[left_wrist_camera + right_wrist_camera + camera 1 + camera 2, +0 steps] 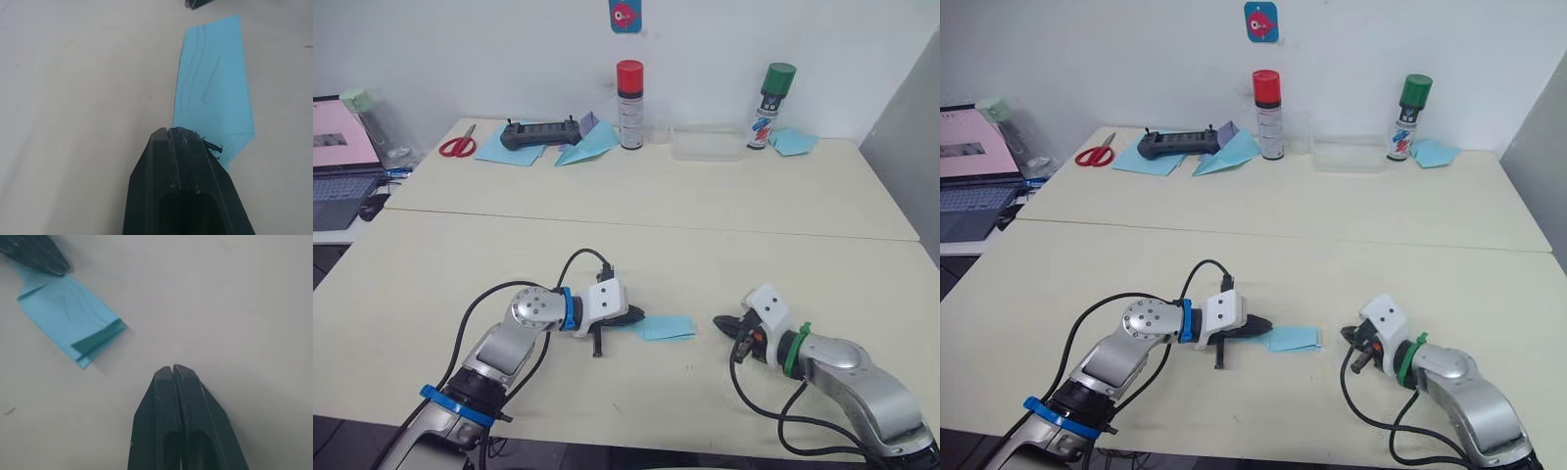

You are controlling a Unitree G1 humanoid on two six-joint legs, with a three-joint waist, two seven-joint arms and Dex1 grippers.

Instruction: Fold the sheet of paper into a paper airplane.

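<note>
The sheet of paper [666,327], light blue and already folded into a narrow strip with layered edges at one end, lies flat on the near cream table [460,264], low in the middle of the head camera's frame. The left gripper [636,315] lies along the tabletop with its black fingers pressed together, their tips on the paper's near end; whether they pinch the edge or merely press on it cannot be told. The right gripper [720,321] moves low over the table just beside the strip's other end, apart from it, fingers closed on nothing. Across the upper part of the frame, on the far table [705,196], stand a red-capped spray can [629,104] and a green-capped spray can [771,106] with a clear tray [709,143] between them. Further left are a wider blue paper dart [587,145], a black controller [540,133] and red scissors [459,145]. A laptop [340,162] sits at the left edge.
</note>
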